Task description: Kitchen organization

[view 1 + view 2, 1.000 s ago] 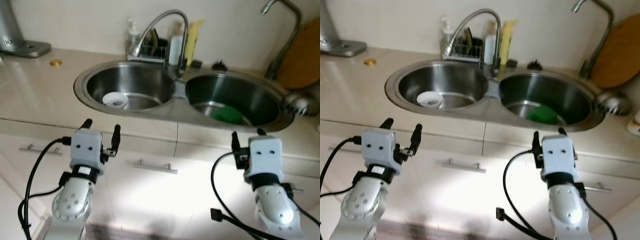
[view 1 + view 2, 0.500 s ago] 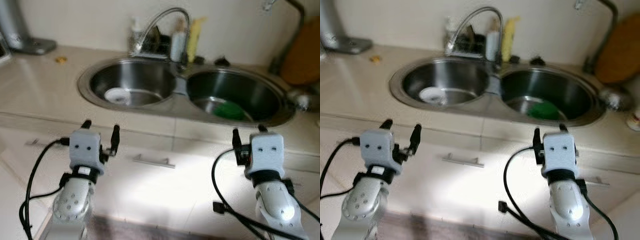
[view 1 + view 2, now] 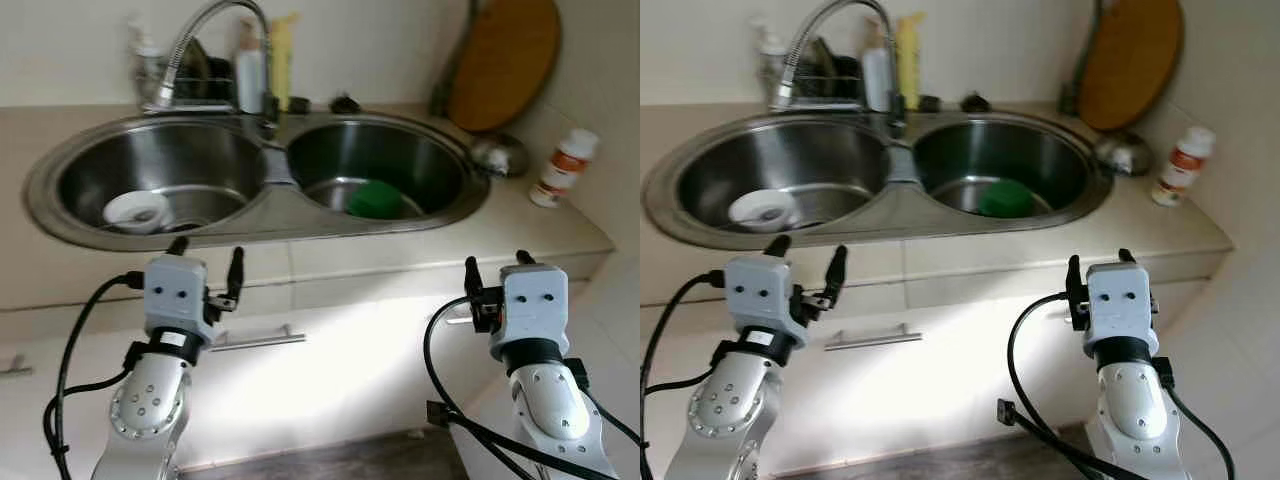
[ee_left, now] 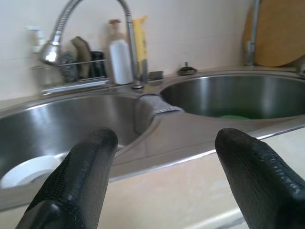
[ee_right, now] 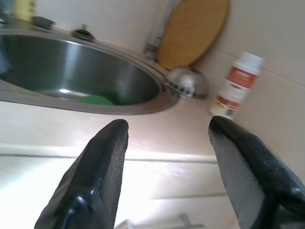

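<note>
Over on the left, the left basin (image 3: 160, 170) of the steel double sink holds a small white dish (image 3: 136, 210) lying flat on its floor, probably left there to be washed or put away. Behind it a wire rack (image 3: 180, 90) with bottles sits against the wall under the curved tap (image 3: 205, 30), out of the way of anything reaching in. The left gripper (image 3: 205, 270) hangs in front of the counter edge, just below the sink rim, its two black fingers spread apart with nothing between them. The right basin (image 3: 380, 160) has a green sponge (image 3: 377, 198) in its bottom. A round wooden board (image 3: 502, 62) leans upright against the back wall, with a metal strainer (image 3: 498, 155) at its foot. Further right a white bottle with an orange label (image 3: 560, 168) stands near the counter's end. The right gripper (image 3: 492, 278) waits below that stretch of counter, fingers also parted and empty. I'd say nothing has been picked up yet; the counter front is bare, so both arms have open room to rise over the edge, though the sink rim and tap crowd the middle.
</note>
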Motion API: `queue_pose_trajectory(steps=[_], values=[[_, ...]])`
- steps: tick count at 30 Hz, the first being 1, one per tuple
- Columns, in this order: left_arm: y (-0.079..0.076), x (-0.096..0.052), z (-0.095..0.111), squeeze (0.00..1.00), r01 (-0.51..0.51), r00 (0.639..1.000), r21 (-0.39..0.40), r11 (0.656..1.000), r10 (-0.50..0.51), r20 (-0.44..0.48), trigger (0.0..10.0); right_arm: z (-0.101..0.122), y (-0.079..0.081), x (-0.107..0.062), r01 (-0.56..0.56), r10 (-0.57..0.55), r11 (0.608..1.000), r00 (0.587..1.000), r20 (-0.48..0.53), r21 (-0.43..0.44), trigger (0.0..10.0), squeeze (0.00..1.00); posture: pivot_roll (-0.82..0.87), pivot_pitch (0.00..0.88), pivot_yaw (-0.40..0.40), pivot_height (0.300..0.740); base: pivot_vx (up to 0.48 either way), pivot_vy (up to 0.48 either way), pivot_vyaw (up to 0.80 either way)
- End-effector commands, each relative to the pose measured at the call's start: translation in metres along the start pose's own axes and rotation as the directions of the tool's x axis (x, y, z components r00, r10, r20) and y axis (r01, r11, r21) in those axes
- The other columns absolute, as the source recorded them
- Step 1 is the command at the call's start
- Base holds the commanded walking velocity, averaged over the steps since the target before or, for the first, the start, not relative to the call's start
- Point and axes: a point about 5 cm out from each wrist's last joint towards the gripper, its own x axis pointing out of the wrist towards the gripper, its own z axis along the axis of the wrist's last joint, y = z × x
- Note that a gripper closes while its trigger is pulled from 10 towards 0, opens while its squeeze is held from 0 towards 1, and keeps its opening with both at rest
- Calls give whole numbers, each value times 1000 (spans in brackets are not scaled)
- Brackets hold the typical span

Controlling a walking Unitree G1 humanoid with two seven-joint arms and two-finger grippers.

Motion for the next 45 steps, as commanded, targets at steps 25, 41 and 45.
queue_pose_trajectory(steps=[25,41,45], values=[[0,-1,6,0,4,999,9,1000,-4,35,10000,7,-4,-1,19,-20,1000,999,34,13,10000,0,93,0,-65,740,0,0,-800],[-2,-2,6,0,6,999,11,1000,-6,44,10000,8,-5,-1,27,-26,1000,998,51,-16,10000,0,91,0,-63,740,0,0,-800],[-1,-2,6,0,5,999,9,1000,-5,46,10000,8,-4,-1,26,-25,999,998,52,-19,10000,0,89,0,-62,740,0,0,-800]])
